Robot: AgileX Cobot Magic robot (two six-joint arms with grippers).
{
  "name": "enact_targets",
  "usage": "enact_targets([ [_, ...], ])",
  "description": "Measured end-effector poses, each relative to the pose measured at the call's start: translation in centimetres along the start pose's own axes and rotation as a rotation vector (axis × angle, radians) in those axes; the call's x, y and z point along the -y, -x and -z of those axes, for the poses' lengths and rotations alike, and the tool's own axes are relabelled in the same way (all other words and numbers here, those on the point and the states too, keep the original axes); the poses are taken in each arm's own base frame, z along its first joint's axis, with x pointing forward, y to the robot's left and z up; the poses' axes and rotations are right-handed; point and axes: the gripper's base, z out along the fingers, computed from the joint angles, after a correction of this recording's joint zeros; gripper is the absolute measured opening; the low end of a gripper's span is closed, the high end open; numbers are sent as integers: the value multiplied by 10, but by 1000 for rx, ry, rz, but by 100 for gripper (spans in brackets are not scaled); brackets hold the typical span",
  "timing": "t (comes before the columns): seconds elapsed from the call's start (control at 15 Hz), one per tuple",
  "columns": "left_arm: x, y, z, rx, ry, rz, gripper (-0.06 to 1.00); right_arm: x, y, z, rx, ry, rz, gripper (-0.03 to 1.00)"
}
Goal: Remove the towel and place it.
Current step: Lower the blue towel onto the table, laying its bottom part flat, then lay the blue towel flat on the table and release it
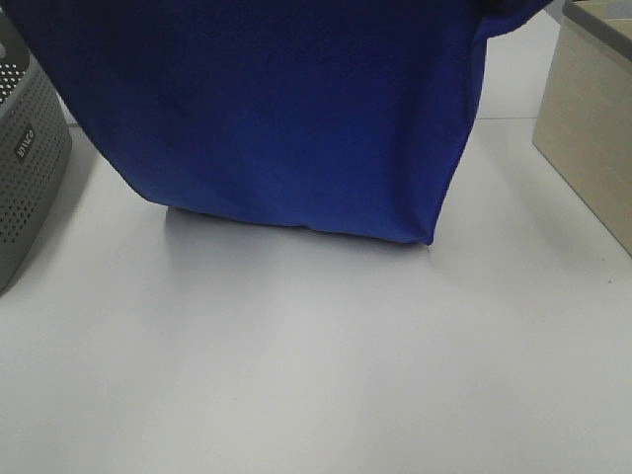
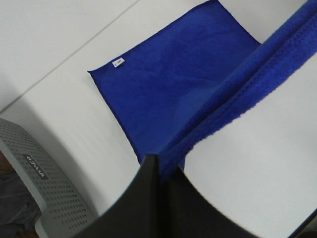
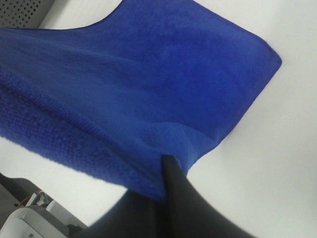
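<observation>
The royal-blue towel (image 1: pixel 296 109) hangs spread out between my two grippers, and its lower edge is above the white table (image 1: pixel 316 375). Both grippers are above the top of the exterior view and do not show there. In the left wrist view my left gripper (image 2: pixel 159 171) is shut on the towel's upper edge, and the rest of the towel (image 2: pixel 173 84) hangs over the table with its small white tag (image 2: pixel 118 62) at the far edge. In the right wrist view my right gripper (image 3: pixel 166 171) is shut on a corner of the towel (image 3: pixel 148 84).
A grey perforated basket (image 1: pixel 25 168) stands at the left edge of the table and also shows in the left wrist view (image 2: pixel 44 193). A light wooden box (image 1: pixel 592 118) stands at the right. The white table stretches in front of the towel.
</observation>
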Motion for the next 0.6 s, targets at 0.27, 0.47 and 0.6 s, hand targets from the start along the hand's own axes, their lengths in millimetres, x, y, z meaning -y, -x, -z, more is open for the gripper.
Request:
enact_targets([
  [0.27, 14, -24, -6, -48, -97, 57, 0, -4, -23, 4, -27, 3, -10, 2],
  [0.47, 22, -42, -4, -64, -133, 76, 0, -10, -41, 10, -31, 27, -19, 2],
  [0.6, 28, -52, -1, -66, -169, 95, 0, -11, -55, 7, -58, 38, -33, 2],
])
